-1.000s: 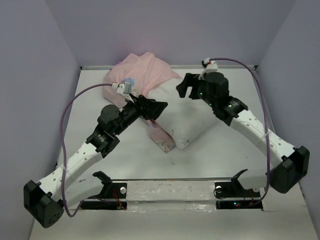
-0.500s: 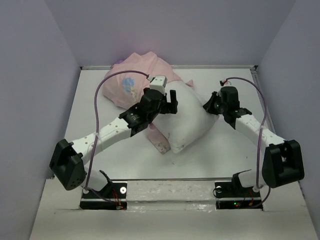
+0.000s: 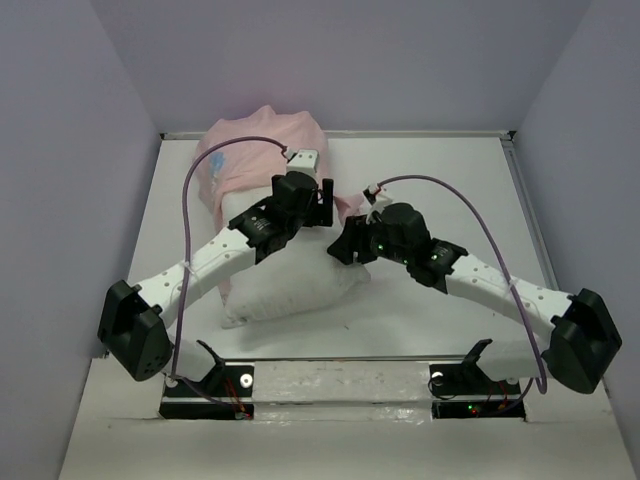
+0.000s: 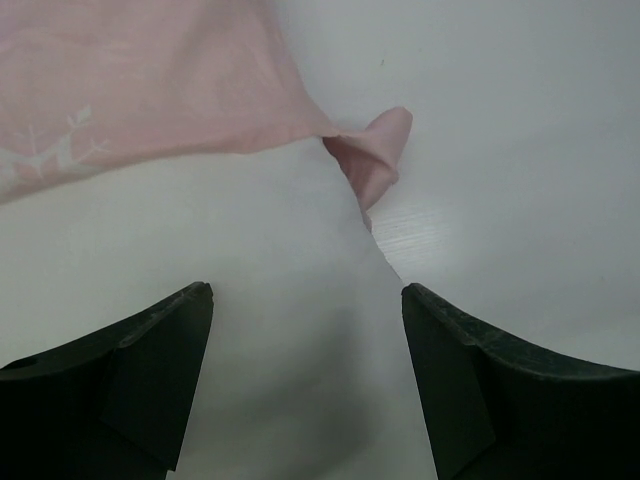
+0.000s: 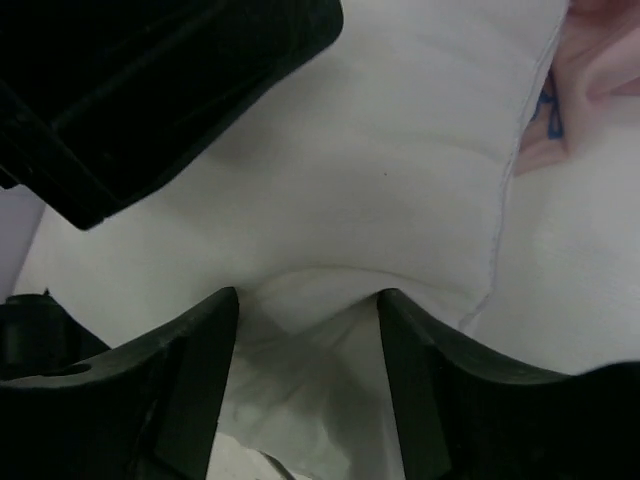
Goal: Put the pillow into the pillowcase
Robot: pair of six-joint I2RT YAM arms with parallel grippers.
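The white pillow (image 3: 285, 285) lies left of centre, its far end tucked under the pink pillowcase (image 3: 250, 150) heaped at the back left. My left gripper (image 3: 322, 200) is open and hovers over the pillow's far right part. In the left wrist view the pillow (image 4: 280, 380) fills the gap of the gripper (image 4: 305, 290), and the pillowcase (image 4: 150, 80) edge lies just ahead. My right gripper (image 3: 340, 248) is at the pillow's right edge. In the right wrist view this gripper (image 5: 308, 292) is opening around a bunched fold of the pillow (image 5: 400, 150).
A corner of the pillowcase (image 5: 600, 60) with blue print shows at the top right of the right wrist view. The left arm's dark gripper body (image 5: 150, 80) is close above the right gripper. Purple walls (image 3: 80, 150) enclose the white table (image 3: 470, 180).
The pillow has shifted left and now lies more across the table. The right gripper moved left and came onto the pillow's edge. The left gripper stayed over the pillow near the pillowcase.
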